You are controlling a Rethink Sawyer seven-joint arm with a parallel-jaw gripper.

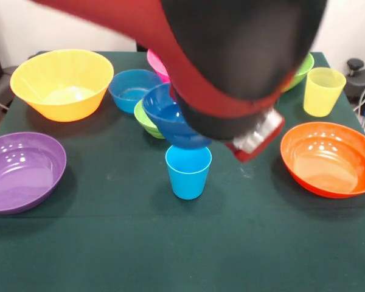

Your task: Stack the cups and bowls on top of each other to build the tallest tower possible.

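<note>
The light blue cup point(188, 172) stands upright at the table's middle. The dark blue bowl point(167, 112) hangs tilted just over it, its base close above the cup's rim. The bowl's right rim runs under my arm. My gripper point(254, 139) shows only as a silver and red part beneath the arm's black and red bulk, which hides how the jaws stand; it seems to hold the bowl. The yellow cup point(323, 91) stands at the right. The small lime green bowl point(146, 120) and the light blue bowl point(131, 89) sit just behind the dark blue one.
A yellow-orange bowl point(62, 82) sits at the back left and a purple bowl point(21, 170) at the left edge. An orange bowl point(330, 158) is at the right. A pink bowl point(156, 64) and a green bowl point(305, 66) peek out beside the arm.
</note>
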